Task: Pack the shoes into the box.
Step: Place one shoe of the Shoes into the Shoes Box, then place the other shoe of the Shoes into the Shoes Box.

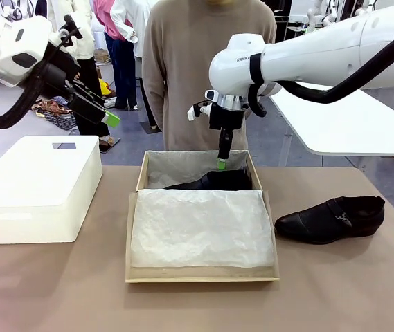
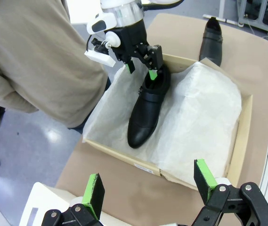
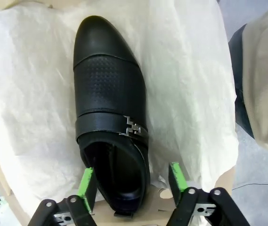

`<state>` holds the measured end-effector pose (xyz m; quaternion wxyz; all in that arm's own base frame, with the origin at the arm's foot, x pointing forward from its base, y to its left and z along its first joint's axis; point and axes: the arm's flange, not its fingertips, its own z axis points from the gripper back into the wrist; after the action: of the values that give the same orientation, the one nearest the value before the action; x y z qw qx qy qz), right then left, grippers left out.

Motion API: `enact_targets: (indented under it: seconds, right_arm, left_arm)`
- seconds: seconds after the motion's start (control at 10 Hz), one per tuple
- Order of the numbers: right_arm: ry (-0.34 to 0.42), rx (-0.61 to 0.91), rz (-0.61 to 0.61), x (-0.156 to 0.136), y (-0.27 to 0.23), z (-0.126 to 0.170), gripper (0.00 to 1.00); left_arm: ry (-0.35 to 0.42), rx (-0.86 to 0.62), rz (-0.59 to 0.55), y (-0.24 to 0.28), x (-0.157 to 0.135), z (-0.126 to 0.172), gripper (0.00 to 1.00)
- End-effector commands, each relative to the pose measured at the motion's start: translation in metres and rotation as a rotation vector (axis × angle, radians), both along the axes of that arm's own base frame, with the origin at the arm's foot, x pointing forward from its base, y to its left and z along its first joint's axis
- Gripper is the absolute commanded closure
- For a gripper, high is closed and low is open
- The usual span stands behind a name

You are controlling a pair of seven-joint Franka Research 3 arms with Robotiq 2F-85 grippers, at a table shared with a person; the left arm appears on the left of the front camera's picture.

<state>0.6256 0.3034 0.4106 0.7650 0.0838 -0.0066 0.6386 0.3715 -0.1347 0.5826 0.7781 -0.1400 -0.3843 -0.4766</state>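
A: Any writing to read?

B: There is dark lettering on the right arm [image 1: 300,52] above the box [image 1: 200,278], too small to make out. A white sticker [image 2: 143,165] on the box's outer wall is unreadable.

A: What differs between views?

B: From the front, the first shoe [image 1: 214,181] lies at the box's far end, half hidden by white tissue paper [image 1: 197,228]. The right wrist view shows its perforated upper, strap and metal buckle [image 3: 133,127]. The front view also shows the second shoe [image 1: 329,218] on the table just right of the box, a white bin [image 1: 37,187] left of it and a person [image 1: 190,69] behind it.

A: And the pincers?

B: The right pincer [image 3: 131,181] hangs over the first shoe's heel end with its jaws apart, one green pad over the opening and the other outside it. I cannot tell if it touches. The left pincer [image 2: 149,182] gapes wide and empty, above and left of the box.
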Motion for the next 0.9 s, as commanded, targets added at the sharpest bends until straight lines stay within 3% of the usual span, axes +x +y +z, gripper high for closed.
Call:
enact_targets:
  seconds: [0.0, 0.4, 0.8]
  right_arm:
    - [0.021, 0.01, -0.011, -0.006, -0.001, 0.009, 0.0]
    - [0.003, -0.015, -0.018, -0.017, -0.01, 0.016, 0.0]
    - [0.007, -0.008, 0.007, -0.006, -0.001, 0.012, 0.0]
  left_arm:
    - [-0.002, -0.016, -0.02, 0.002, 0.001, -0.002, 0.0]
    - [-0.002, -0.016, -0.02, 0.002, 0.001, -0.002, 0.0]
    - [-0.002, -0.016, -0.02, 0.002, 0.001, -0.002, 0.0]
